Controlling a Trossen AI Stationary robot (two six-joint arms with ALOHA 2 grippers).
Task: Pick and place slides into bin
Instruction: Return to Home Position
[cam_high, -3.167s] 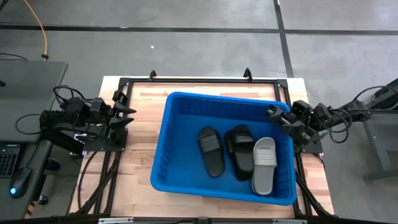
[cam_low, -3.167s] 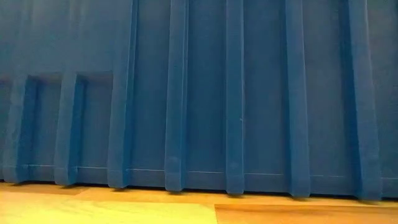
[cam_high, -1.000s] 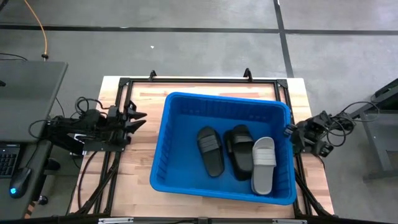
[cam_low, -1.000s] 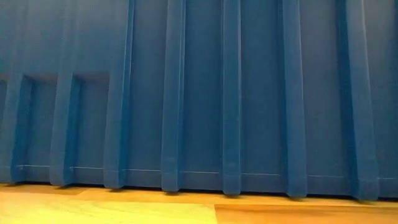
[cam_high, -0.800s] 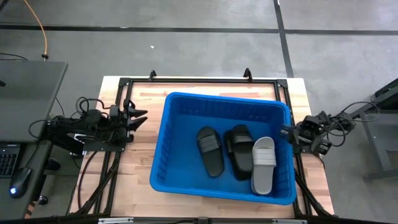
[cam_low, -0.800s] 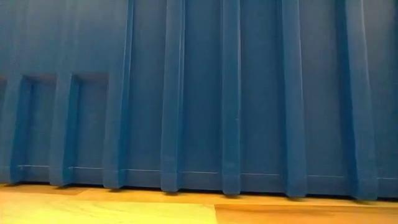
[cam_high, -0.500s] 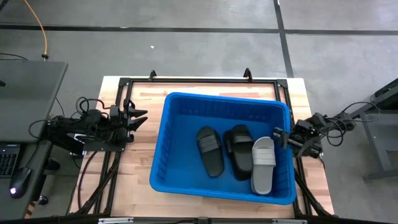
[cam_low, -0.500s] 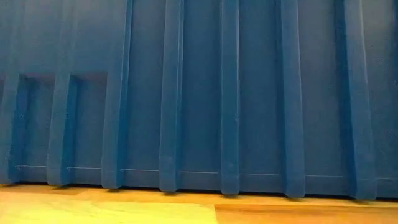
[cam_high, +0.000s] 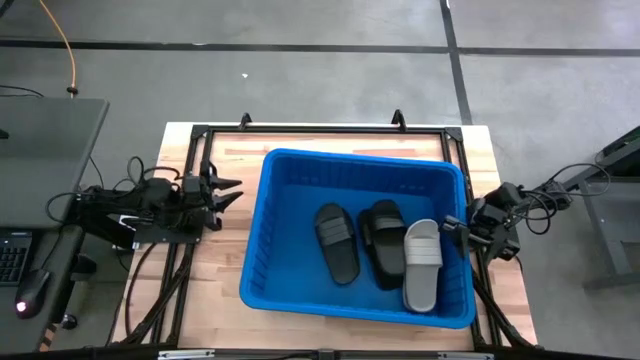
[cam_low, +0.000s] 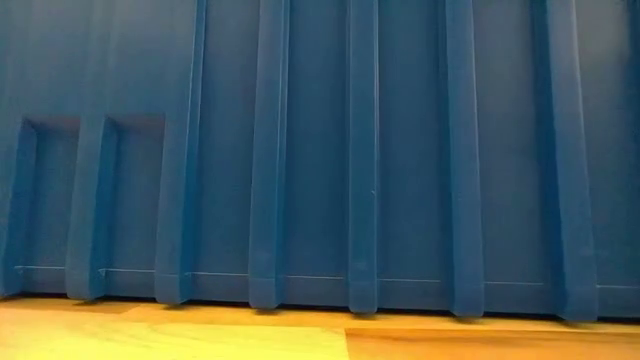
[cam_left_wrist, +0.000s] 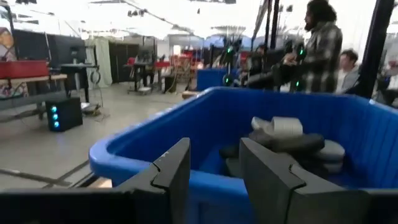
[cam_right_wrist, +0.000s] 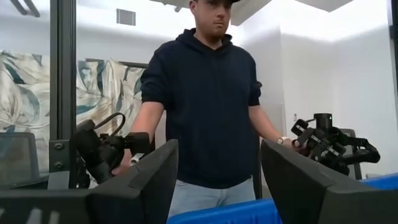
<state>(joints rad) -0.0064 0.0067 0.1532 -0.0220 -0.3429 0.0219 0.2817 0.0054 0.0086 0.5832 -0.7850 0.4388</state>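
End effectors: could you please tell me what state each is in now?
Left end effector: open, empty, beside the bright blue ribbed plastic bin.
Right end effector: open, empty, at the bin's right rim.

Low view: bin wall only; rim cropped

**Legible markings: none**

No text, label, brand, number or sign can be read in any view. The ribbed wall of the bin shows plain blue at close range. The straps of the slides inside it are too small to tell any mark on them. The room beyond the tabletop is too blurred for any lettering to be made out.
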